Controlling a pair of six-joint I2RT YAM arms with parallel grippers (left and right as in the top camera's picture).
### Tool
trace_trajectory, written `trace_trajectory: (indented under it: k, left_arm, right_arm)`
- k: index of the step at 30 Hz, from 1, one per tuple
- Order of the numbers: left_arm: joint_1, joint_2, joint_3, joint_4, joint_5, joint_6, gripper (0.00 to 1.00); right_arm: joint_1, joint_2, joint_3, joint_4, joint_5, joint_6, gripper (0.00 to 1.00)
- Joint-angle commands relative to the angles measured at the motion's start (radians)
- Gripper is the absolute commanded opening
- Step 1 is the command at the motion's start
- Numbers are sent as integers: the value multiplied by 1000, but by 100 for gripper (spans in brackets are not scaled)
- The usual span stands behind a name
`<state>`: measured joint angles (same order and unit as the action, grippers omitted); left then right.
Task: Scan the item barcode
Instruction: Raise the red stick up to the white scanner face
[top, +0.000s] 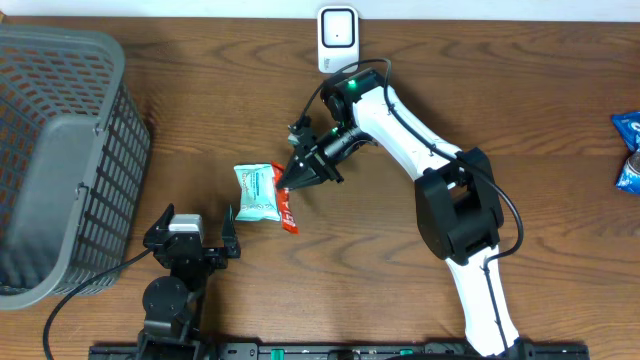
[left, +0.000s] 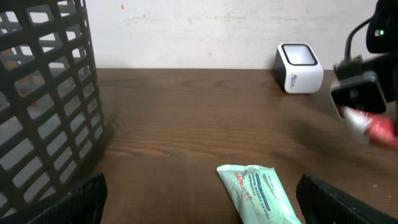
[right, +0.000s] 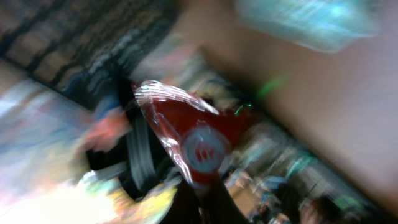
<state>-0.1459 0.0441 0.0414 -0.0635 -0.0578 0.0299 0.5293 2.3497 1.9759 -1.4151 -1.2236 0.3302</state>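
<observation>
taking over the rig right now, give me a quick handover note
Left gripper: open, empty, at the near side of the table, facing the green packet.
Right gripper: shut on the red packet, just right of the green packet.
Scanner: upright at the far edge, nothing in front of it.
Done: red packet grasped.
Left: bring its barcode up to the scanner. Whether it was already scanned cannot be told.

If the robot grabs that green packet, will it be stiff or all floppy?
Probably floppy: the green packet looks like a soft plastic wrapper with a crimped end. It lies flat and thin, so it's likely light, and should slide rather than roll when pushed.
</observation>
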Motion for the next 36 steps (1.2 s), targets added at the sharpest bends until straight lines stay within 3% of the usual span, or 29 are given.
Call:
trace_trajectory:
  k: [1,6,20,24,36]
  left_arm:
    - [1,0,-32,-13,-5,-1,98]
    - [1,0,-32,-13,-5,-1,98]
    - [1,0,-32,-13,-5,-1,98]
    - [1,0,-32,-13,-5,-1,98]
    - [1,0,-32,-13,-5,-1,98]
  right_arm:
    - [-13,-5,8,103,556,320,1]
    - [-13,-5,8,190,771,477,1]
    - [-95,-5,8,710,773,1014,1]
    - [-136,-5,8,854,867,1128,1]
    - [-217,20,8,1040,1057,1411,2]
